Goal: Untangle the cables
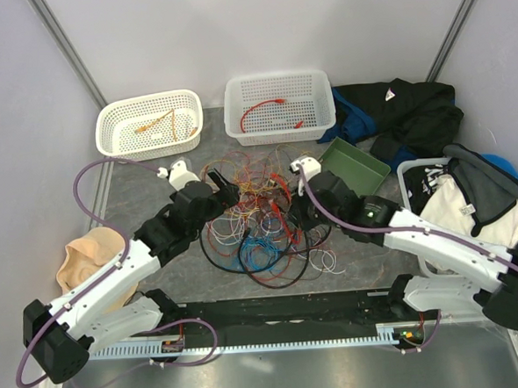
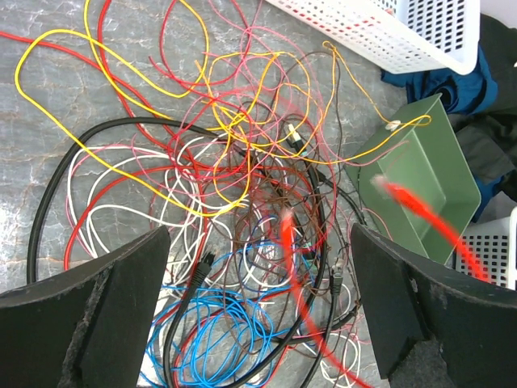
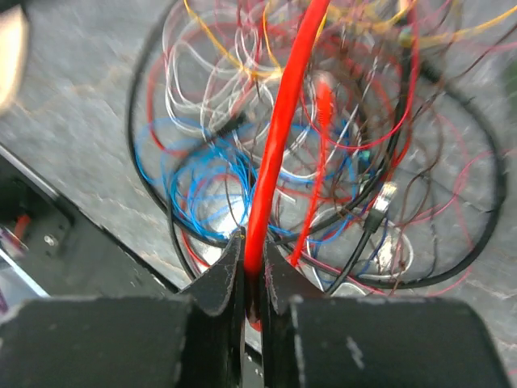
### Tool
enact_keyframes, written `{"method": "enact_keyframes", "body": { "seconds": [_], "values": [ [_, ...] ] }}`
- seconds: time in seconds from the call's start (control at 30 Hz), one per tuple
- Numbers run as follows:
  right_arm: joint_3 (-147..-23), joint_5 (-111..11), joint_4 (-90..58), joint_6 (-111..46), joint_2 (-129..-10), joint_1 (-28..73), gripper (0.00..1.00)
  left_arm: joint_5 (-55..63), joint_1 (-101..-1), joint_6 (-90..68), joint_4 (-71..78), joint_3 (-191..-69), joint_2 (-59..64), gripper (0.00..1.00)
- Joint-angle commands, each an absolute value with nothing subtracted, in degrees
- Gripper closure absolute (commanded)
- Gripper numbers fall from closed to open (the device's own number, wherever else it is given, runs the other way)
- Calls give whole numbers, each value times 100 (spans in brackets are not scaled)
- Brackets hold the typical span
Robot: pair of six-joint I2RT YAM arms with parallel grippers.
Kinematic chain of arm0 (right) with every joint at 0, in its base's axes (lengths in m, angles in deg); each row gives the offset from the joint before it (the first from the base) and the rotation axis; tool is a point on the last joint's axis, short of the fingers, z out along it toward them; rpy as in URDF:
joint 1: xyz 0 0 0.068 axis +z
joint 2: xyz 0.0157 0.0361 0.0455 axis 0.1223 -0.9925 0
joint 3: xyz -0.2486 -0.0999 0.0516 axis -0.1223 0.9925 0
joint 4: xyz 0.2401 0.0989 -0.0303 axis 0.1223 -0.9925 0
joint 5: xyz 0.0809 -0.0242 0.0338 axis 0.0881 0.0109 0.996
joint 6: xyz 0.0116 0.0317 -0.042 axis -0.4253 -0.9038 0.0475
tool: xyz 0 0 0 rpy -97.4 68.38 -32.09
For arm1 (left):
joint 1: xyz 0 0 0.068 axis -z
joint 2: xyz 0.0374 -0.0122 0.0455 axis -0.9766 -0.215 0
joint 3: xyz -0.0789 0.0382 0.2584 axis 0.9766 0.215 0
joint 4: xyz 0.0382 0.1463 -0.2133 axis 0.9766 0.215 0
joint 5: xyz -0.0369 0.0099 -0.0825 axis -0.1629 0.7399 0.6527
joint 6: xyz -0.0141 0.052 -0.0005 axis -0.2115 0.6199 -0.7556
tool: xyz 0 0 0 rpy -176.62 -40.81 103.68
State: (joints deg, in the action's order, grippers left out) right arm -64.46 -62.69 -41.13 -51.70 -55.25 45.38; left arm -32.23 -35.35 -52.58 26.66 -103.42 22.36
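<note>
Right hand (image 3: 252,279) is seen clenched on a red cable (image 3: 279,137), which is pinched between narrowly set fingers. The left hand (image 2: 258,315) is held released, its jaws spread wide with nothing between them.

Trouble is judged most likely to come from a straight pull on the gripped strand. The red cable is shown rising out of the heap across blue wires (image 3: 194,186) and pale loops, and its far run is lost in blur, so how many loops it is threaded through cannot be told. If it is drawn away while nothing pins the pile, the knot may be tightened, or the whole mass dragged across the worktop (image 1: 159,279). A small plug (image 3: 386,198) lying among the loops could be snagged. A yellow wire (image 2: 404,125) appears draped at the rim of the green bin (image 2: 420,182), so the bin might be tugged along as well. The grip is narrow, and the strand could be lost from it under strain.

The cables (image 1: 261,225) are spread on the worktop between the two hands, in front of the white baskets (image 1: 280,105). The heap lies directly beneath the open left hand, with a thick black cable (image 2: 48,186) curving round its left side. It starts just beyond the right hand's fingertips.
</note>
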Motion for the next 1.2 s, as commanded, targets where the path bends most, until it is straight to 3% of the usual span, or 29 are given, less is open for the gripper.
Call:
{"method": "enact_keyframes", "body": {
  "seconds": [0.0, 0.33, 0.47, 0.67, 0.93, 1.07, 1.1, 1.17],
  "values": [
    [-6906, -7014, -3622, -5143, -4587, 4554, 100, -3408, -3531, -5512, 2612, -10221, 2337, 0],
    [-8488, -8166, -3421, -4800, -5138, 4387, 100, -3207, -3531, -5819, 2604, -9483, 2495, 0],
    [-8779, -8212, -2771, -4984, -5771, 3661, 100, -3057, -3531, -6030, 2577, -9184, 2583, 0],
    [-9227, -6596, -1641, -6495, -7405, 1946, 100, -2952, -3531, -6162, 2577, -8771, 2750, 0],
    [-11045, -5953, -1346, -6874, -9759, 1417, 100, -2486, -3531, -6276, 2586, -8164, 3452, 0],
    [-12441, -5533, -1974, -6866, -10990, 1381, 99, -2556, -3531, -6294, 2551, -7980, 3717, 0],
    [-13323, -5400, -2274, -6831, -11289, 1372, 68, -2582, -3531, -6233, 2542, -7953, 3743, 0],
    [-13927, -5355, -2976, -6752, -11836, 1398, 39, -2635, -3531, -6154, 2551, -7962, 3770, 0]
  ]
}}
